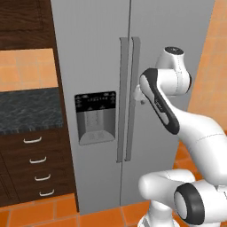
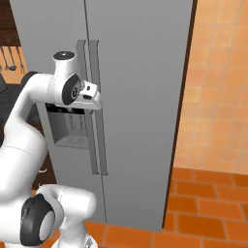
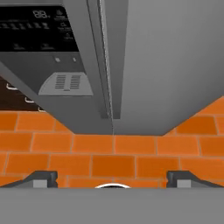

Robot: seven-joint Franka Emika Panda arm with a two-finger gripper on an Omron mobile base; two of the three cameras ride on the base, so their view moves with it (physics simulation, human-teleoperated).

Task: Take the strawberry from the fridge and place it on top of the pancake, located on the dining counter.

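The fridge (image 1: 97,66) is being faced with both doors shut, so its shelves and whatever is stored inside are being hidden from every camera. Its top is being cut off by the upper edge of both base views, and its far side is being lost behind the white arm in the left base view. The pincer (image 3: 112,179) is being held close to the paired vertical handles (image 1: 127,99) at the seam between the doors; in the left base view it is being masked almost wholly by the forearm, and in the right base view its fingers cannot be told apart from the wrist block. In the hand view the two dark fingertips (image 3: 41,178) are being shown far apart near opposite edges, so the jaws are standing wide, with nothing between them. Whether either finger is touching a handle cannot be told.

The black-panelled dispenser (image 1: 95,117) is being seen in the left-hand door, its small print too blurred to read. Beside the fridge, dark wood drawers (image 1: 37,166) with pale curved pulls are being shown under a black-speckled bench (image 1: 29,108), with a dark wood cabinet (image 1: 24,22) above, partly cropped. The floor (image 2: 203,203) is being shown laid with orange tiles, and the wall (image 2: 218,82) to the fridge's right is being shown in paler orange tiles.
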